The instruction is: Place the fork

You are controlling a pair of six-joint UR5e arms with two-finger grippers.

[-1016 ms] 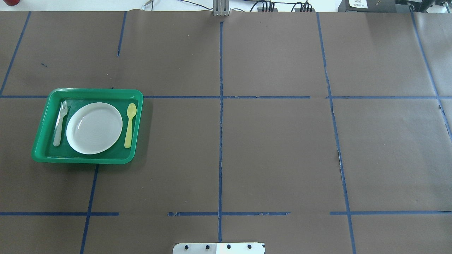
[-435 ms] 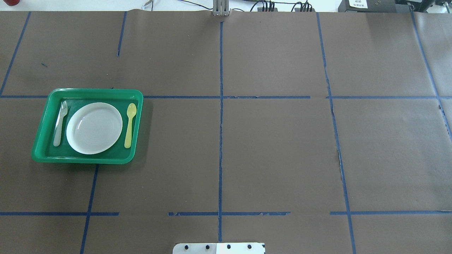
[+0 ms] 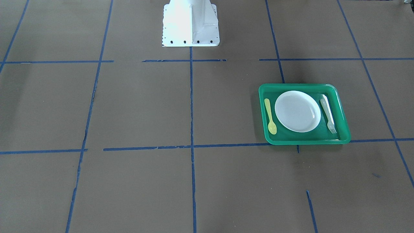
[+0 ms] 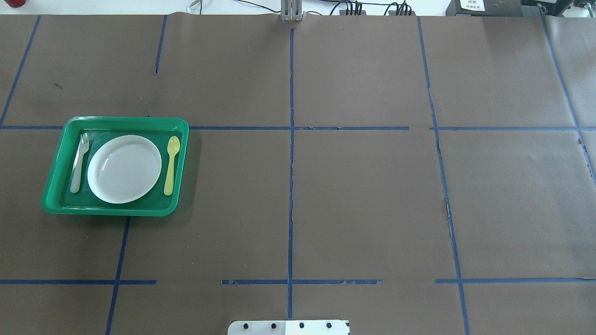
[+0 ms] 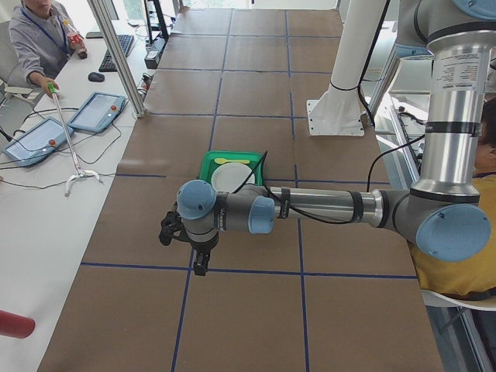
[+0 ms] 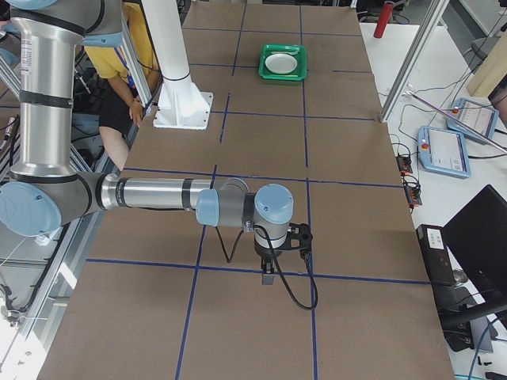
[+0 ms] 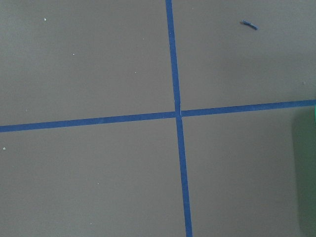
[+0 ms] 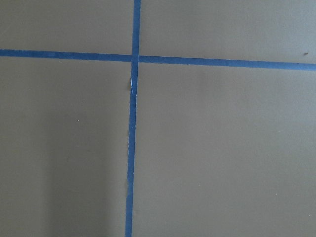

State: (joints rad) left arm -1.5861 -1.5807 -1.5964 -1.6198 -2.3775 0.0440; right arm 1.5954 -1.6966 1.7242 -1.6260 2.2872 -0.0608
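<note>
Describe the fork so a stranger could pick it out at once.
Find the green tray on the robot's left half of the table. Inside it, the fork lies left of the white plate. It is pale and tined, unlike the yellow spoon.

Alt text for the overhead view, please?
A green tray at the left of the brown, blue-taped table holds a white plate, with the pale fork lying left of it and a yellow spoon right of it.

1. A green tray (image 4: 116,120) is set on the brown bench (image 4: 363,200), which is gridded with blue tape.
2. A white plate (image 4: 124,169) is laid at the tray's middle.
3. A yellow spoon (image 4: 171,165) is laid just beside the plate.
</note>
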